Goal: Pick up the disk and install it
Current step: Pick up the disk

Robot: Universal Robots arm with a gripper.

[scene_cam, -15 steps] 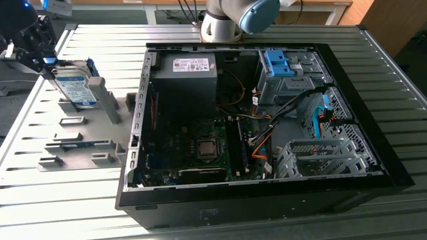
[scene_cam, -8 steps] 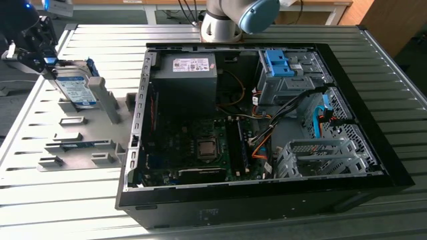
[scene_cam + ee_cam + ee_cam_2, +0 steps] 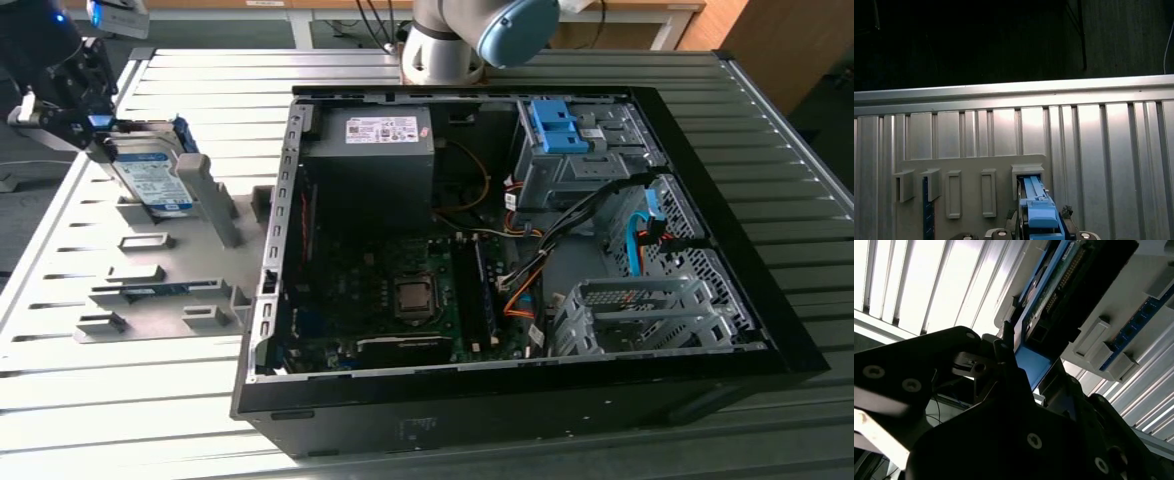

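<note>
Gripper [image 3: 99, 143] clasping disk [image 3: 150, 180], upright at gray rack [image 3: 167, 272]

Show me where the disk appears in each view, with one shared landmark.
Exterior view: the disk stands upright in the grey rack, at the exterior view's left.
Second wrist view: the disk edge-on, beside the grey rack.
First wrist view: the disk in the rack's end slot.
Shared landmark: the grey rack.

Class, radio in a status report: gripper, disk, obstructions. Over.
Gripper at top of disk. Disk standing in grey rack, outside computer case. Rack post close beside.
</note>
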